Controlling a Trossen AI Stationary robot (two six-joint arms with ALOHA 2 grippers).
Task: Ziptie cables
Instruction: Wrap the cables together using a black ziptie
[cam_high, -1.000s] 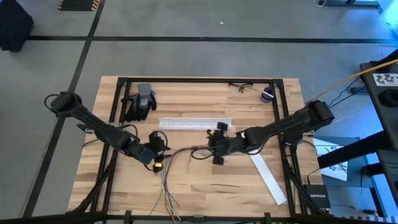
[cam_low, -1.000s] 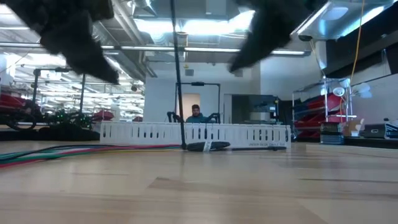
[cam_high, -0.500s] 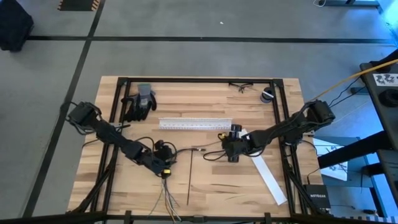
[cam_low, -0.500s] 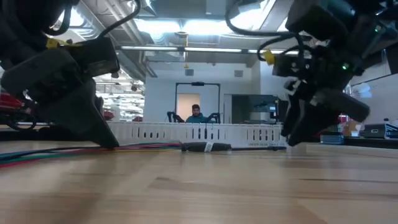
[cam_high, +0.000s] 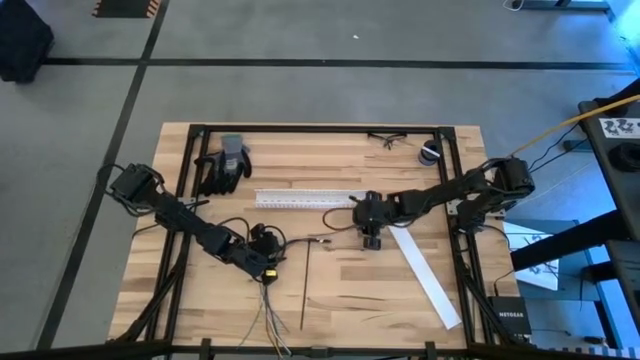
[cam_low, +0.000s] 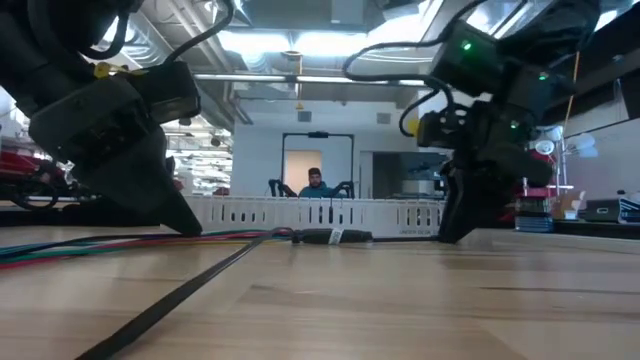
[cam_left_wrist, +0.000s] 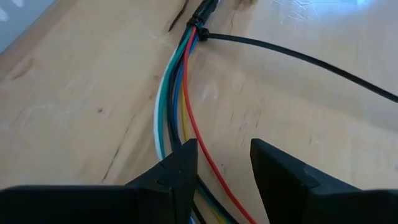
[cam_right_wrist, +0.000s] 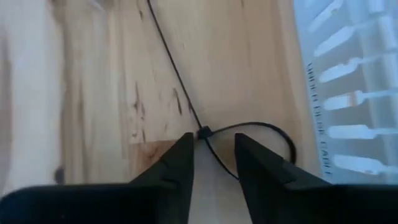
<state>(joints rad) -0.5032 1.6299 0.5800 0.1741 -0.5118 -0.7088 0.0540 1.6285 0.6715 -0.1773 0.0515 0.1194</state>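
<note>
My left claw is low on the surface, fingers a little apart astride the cables, which run between them without my being able to tell if they are pinched. My right claw sits just in front of the white slotted channel, fingers narrowly apart over a looped ziptie, its head lying in the gap. Another ziptie lies straight on the surface near the left claw, tied around the bundle.
</note>
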